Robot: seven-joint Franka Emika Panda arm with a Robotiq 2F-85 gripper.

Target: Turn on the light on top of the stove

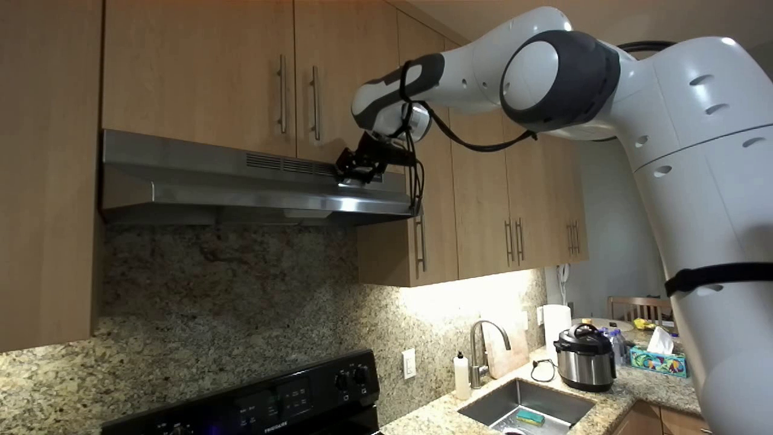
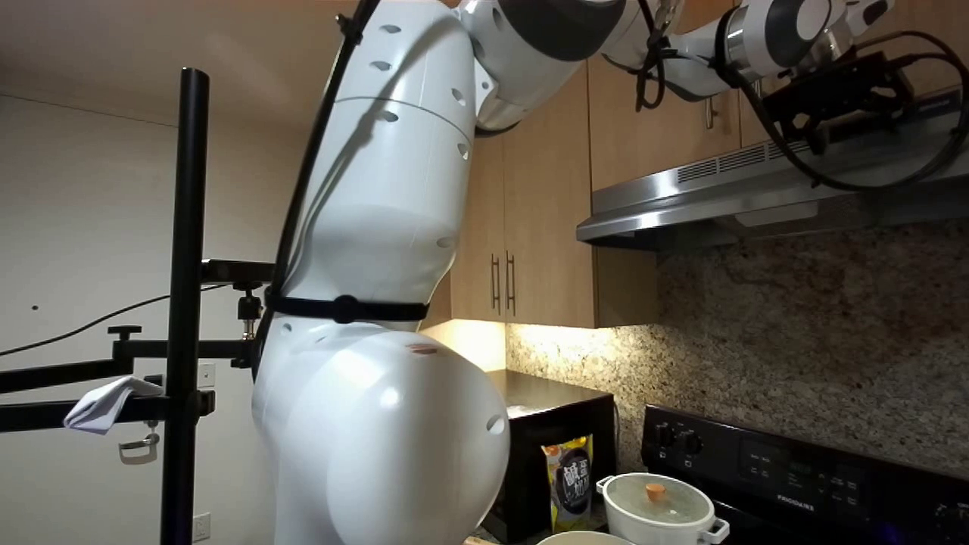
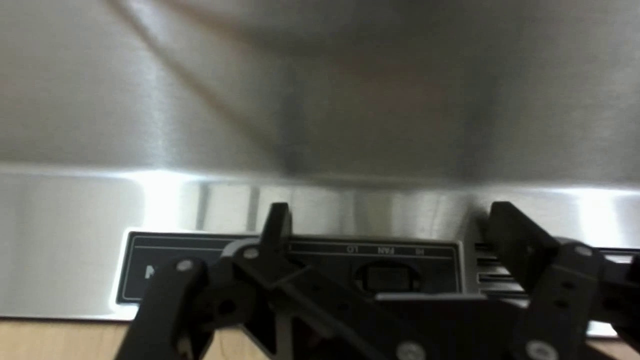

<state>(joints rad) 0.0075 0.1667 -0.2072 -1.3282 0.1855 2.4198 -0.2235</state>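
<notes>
Stone backsplash (image 1: 241, 284) above stove (image 1: 284, 396) | lamp (image 1: 308, 213) beneath hood (image 1: 193, 181), apparently unlit | gripper (image 3: 392, 217) spread wide, empty, near control strip (image 3: 325, 257), contact unclear | stage: presumably alignment | next: precise push on light switch, itself unseen

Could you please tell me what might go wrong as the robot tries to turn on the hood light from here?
The FAN switch appears between the open fingers in the wrist view, so a press might work it instead of the light. The fingers also hide part of the control panel, so aim may be hard to judge. A cable loops in front of the range hood in an exterior view and could catch its edge.
</notes>
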